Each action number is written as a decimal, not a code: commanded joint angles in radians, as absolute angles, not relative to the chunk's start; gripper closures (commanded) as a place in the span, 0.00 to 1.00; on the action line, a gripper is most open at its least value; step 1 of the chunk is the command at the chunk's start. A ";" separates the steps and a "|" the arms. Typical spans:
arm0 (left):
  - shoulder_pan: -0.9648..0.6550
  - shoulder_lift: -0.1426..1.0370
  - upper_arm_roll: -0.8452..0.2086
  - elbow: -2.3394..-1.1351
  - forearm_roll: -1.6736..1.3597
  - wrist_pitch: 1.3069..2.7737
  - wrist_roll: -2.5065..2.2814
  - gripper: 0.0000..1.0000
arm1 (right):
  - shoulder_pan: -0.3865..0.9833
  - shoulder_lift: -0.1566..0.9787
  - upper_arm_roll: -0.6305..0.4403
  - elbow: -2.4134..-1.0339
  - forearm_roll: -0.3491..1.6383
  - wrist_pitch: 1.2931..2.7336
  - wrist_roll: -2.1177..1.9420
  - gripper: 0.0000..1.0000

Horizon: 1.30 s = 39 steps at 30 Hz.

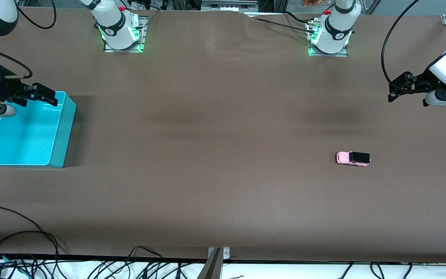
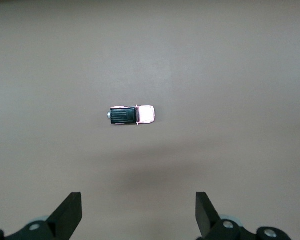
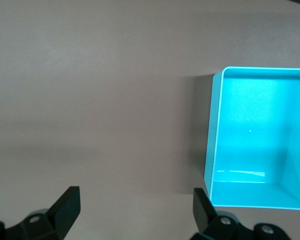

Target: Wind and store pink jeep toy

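The pink jeep toy (image 1: 353, 158) (image 2: 132, 115), pale pink with a black rear roof, stands on its wheels on the brown table toward the left arm's end. My left gripper (image 1: 393, 91) (image 2: 139, 210) hangs open and empty above the table at that same end, apart from the toy. A turquoise bin (image 1: 63, 131) (image 3: 216, 130) sits empty at the right arm's end. My right gripper (image 1: 47, 97) (image 3: 136, 205) is open and empty in the air, by the bin's rim that is farther from the front camera.
Both arm bases (image 1: 122, 35) (image 1: 329, 37) stand along the table's edge farthest from the front camera. Loose black cables (image 1: 21, 248) lie along the edge nearest that camera. A wide stretch of bare brown tabletop (image 1: 215, 147) separates the toy from the bin.
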<state>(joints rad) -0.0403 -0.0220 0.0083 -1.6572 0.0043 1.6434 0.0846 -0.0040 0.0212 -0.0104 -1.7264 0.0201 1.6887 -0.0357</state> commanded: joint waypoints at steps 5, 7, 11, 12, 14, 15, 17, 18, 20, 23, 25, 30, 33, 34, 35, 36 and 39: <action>-0.041 -0.018 0.011 -1.609 0.008 1.601 0.072 0.00 | -0.011 0.032 -0.006 -1.686 0.015 1.667 -0.052 0.00; -0.041 -0.015 0.012 -1.605 0.008 1.595 0.072 0.00 | -0.008 0.032 -0.006 -1.681 0.015 1.666 -0.051 0.00; -0.041 -0.012 0.012 -1.605 0.008 1.597 0.072 0.00 | -0.008 0.032 -0.005 -1.675 0.015 1.664 -0.051 0.00; -0.041 -0.012 0.012 -1.605 0.008 1.595 0.072 0.00 | -0.008 0.032 -0.005 -1.675 0.015 1.664 -0.051 0.00; -0.041 -0.012 0.012 -1.605 0.008 1.595 0.072 0.00 | -0.008 0.034 -0.005 -1.675 0.015 1.666 -0.051 0.00; -0.041 -0.012 0.012 -1.605 0.006 1.595 0.072 0.00 | -0.008 0.034 -0.005 -1.675 0.015 1.666 -0.052 0.00; -0.040 -0.012 0.014 -1.605 0.006 1.597 0.077 0.00 | -0.008 0.034 -0.005 -1.675 0.015 1.666 -0.051 0.00; -0.040 -0.012 0.014 -1.603 0.008 1.597 0.077 0.00 | -0.006 0.034 -0.005 -1.675 0.015 1.664 -0.049 0.00; -0.040 -0.011 0.015 -1.603 0.006 1.597 0.077 0.00 | -0.006 0.034 -0.002 -1.675 0.015 1.664 -0.048 0.00; -0.038 -0.003 0.017 -1.603 0.000 1.595 0.077 0.00 | -0.008 0.034 -0.002 -1.674 0.015 1.669 -0.051 0.00; -0.040 -0.003 0.017 -1.603 0.000 1.597 0.077 0.00 | -0.006 0.034 -0.002 -1.674 0.015 1.669 -0.051 0.00; -0.040 -0.003 0.015 -1.603 0.000 1.597 0.077 0.00 | -0.006 0.034 0.002 -1.669 0.017 1.666 -0.048 0.00; -0.041 -0.003 0.014 -1.603 0.000 1.597 0.074 0.00 | -0.006 0.034 0.002 -1.669 0.017 1.666 -0.048 0.00; -0.041 -0.003 0.014 -1.603 -0.002 1.597 0.074 0.00 | -0.006 0.034 0.002 -1.669 0.017 1.666 -0.048 0.00; -0.041 -0.003 0.014 -1.603 -0.002 1.597 0.074 0.00 | -0.006 0.034 0.002 -1.669 0.017 1.667 -0.048 0.00; -0.041 -0.003 0.014 -1.601 -0.002 1.597 0.074 0.00 | -0.006 0.034 0.002 -1.669 0.017 1.667 -0.048 0.00; -0.041 -0.003 0.014 -1.601 0.000 1.597 0.074 0.00 | -0.006 0.034 0.002 -1.667 0.015 1.667 -0.048 0.00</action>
